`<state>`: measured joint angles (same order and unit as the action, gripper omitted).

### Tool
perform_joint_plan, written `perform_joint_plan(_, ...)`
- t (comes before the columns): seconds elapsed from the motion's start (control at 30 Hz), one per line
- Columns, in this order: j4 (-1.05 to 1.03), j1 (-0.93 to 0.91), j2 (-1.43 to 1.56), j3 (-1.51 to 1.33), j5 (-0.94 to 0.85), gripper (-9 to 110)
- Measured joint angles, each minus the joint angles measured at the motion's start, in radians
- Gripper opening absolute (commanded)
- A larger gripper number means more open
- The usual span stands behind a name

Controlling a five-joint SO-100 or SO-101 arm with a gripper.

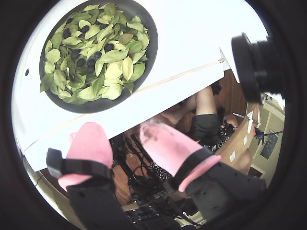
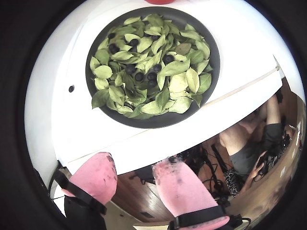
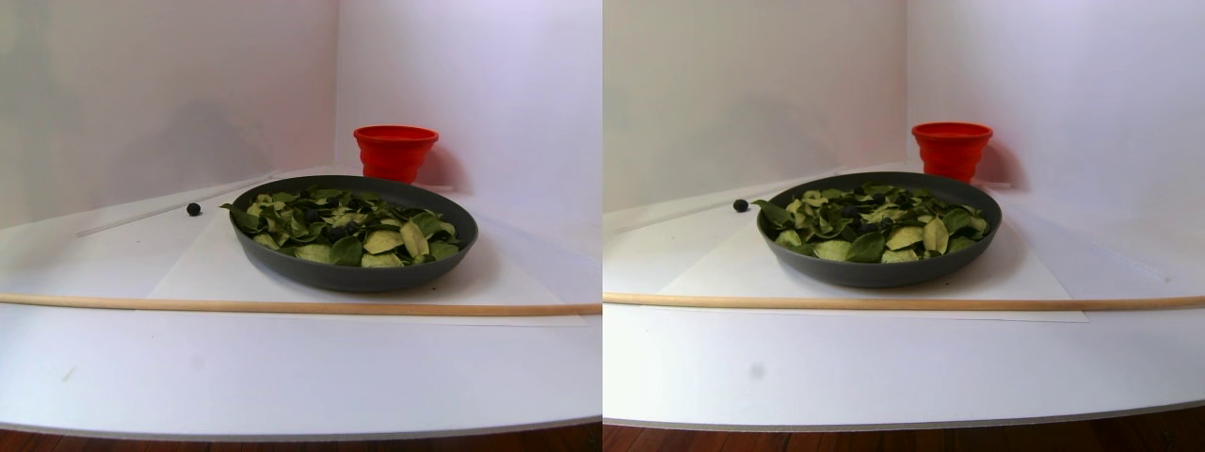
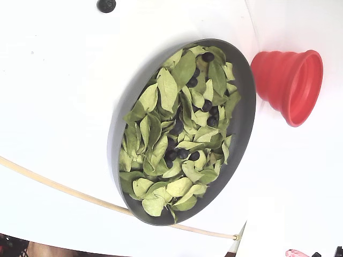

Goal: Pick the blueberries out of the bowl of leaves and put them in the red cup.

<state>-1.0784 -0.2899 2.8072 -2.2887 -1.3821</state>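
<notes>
the gripper (image 2: 134,175) hangs wide open and empty off the table edge, well short of the bowl of leaves (image 2: 213,84), blueberries (image 2: 144,75) among them, red cup (image 4: 289,83) beside it.

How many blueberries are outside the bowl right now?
1. One blueberry rests on the table, left of the bowl of leaves in the stereo pair view. Others may hide behind the bowl.

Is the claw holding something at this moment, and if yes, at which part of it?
Nothing is held. The claw is open, with an empty gap between its pink fingers, off the table edge and away from the bowl of leaves.
</notes>
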Motion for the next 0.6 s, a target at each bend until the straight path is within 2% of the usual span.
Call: perform_joint_plan(0.6,0.209,0.0,-0.153,-0.086,-0.091,14)
